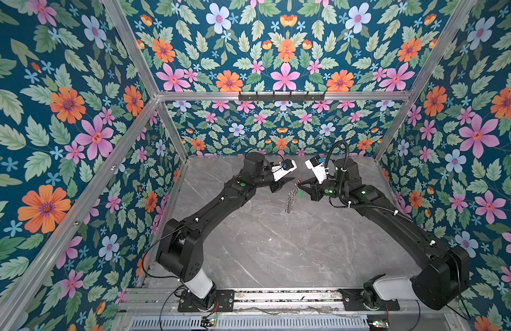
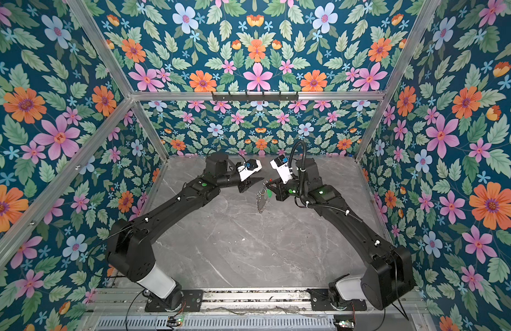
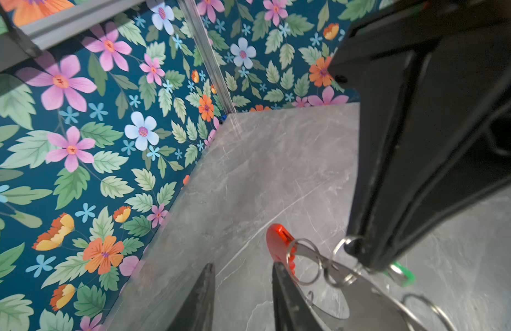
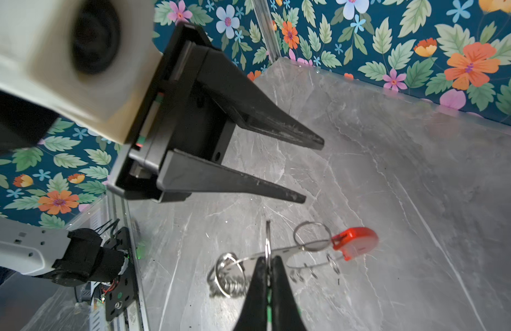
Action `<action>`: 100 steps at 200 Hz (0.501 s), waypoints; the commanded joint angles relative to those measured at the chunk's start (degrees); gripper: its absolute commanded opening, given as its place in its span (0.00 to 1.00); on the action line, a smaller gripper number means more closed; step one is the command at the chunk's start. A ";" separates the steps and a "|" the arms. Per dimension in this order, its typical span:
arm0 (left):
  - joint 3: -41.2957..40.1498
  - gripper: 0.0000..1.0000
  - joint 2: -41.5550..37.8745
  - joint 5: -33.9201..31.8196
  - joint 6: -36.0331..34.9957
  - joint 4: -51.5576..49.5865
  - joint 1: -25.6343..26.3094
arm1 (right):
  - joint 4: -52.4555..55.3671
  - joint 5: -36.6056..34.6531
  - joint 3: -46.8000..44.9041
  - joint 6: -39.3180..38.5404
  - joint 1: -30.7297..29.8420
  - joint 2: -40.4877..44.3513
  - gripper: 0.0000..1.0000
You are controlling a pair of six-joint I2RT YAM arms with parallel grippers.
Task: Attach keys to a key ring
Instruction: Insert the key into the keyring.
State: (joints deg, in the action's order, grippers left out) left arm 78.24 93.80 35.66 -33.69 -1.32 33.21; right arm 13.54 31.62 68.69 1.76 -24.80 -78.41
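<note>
Your right gripper [image 4: 267, 262] is pinched together on the key ring [image 4: 314, 245], holding its thin hoop right at the fingertips; the red arc [image 4: 357, 242] juts out just past those tips; a bunch of small silver rings [image 4: 228, 279] hangs to their other side; the key [image 3: 403, 275] shows its green head just behind the tips, though you cannot tell whether it is pinched too; your left gripper [image 4: 313, 172] stands with its jaws apart and empty, near the red arc.
</note>
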 commanded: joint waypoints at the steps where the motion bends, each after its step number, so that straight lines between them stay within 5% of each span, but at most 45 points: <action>1: 2.64 0.35 0.75 3.02 -7.21 -11.36 -0.57 | -1.01 -1.03 -0.21 -2.24 -0.21 0.31 0.00; 100: 5.87 0.37 1.51 19.62 -1.04 -12.07 -3.50 | -3.08 -0.77 -0.49 -1.76 -1.22 -0.57 0.00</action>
State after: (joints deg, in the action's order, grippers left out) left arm 83.33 94.61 49.71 -36.99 -12.88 29.82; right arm 13.37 30.28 67.53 0.89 -25.61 -78.50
